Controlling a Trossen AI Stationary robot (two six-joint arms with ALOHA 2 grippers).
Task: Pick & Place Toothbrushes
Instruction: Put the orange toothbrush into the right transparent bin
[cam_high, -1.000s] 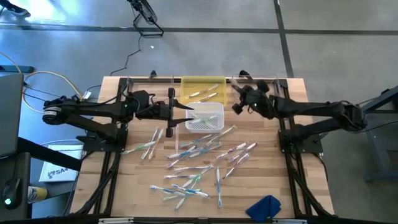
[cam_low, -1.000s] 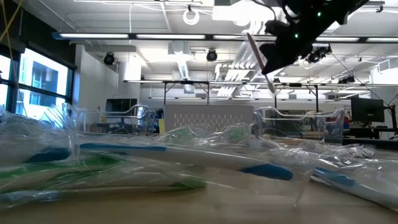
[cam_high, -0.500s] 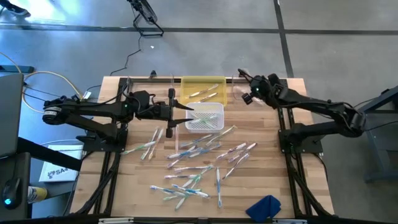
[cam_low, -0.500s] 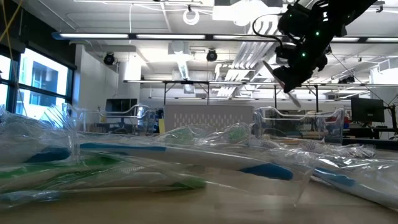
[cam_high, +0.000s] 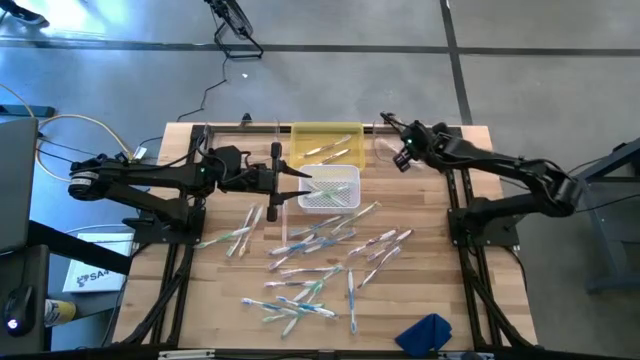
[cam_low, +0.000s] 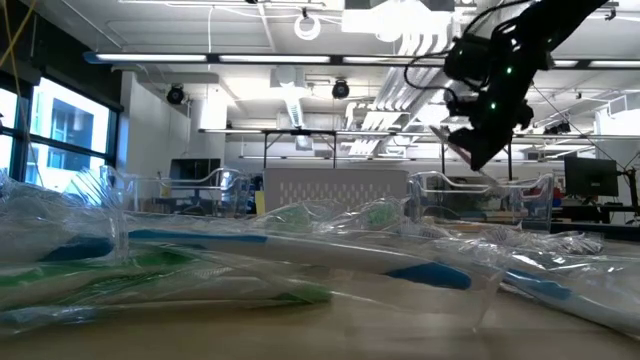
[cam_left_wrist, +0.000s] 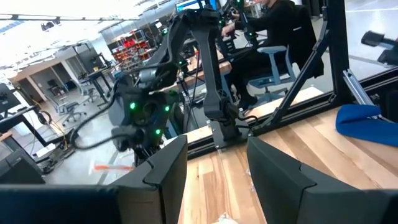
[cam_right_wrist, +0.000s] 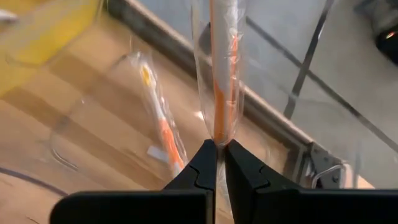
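Many wrapped toothbrushes (cam_high: 320, 262) lie scattered on the wooden table. A few more lie in the yellow bin (cam_high: 352, 130) and the white basket (cam_high: 350, 200). My right gripper (cam_right_wrist: 217, 148) hangs by the table's far edge, right of the yellow bin, over a clear bin (cam_right_wrist: 74, 134). It is shut on an orange toothbrush (cam_right_wrist: 219, 74) in a clear wrapper. Another orange toothbrush (cam_right_wrist: 163, 134) lies in that clear bin. My left gripper (cam_left_wrist: 217, 180) stands open and level over the white basket's left rim, with nothing between its fingers. My right gripper pinches one end of the clear wrapper of the orange toothbrush (cam_right_wrist: 217, 132) between its two fingertips. The fingers slant down toward the far edge. The toothbrush runs on straight ahead of them, lifted clear above the clear bin.
A blue cloth (cam_high: 425, 333) lies at the near right corner. Metal frame rails run along the far edge (cam_high: 260, 127) and both sides. Bare wood shows along the left (cam_high: 215, 290) and right of the toothbrush pile.
My right gripper has swung from beside the yellow bin to the right, over the clear bin. It has sunk a little and tipped its fingers downward, staying shut on the orange toothbrush. The toothbrush now points down toward the clear bin.
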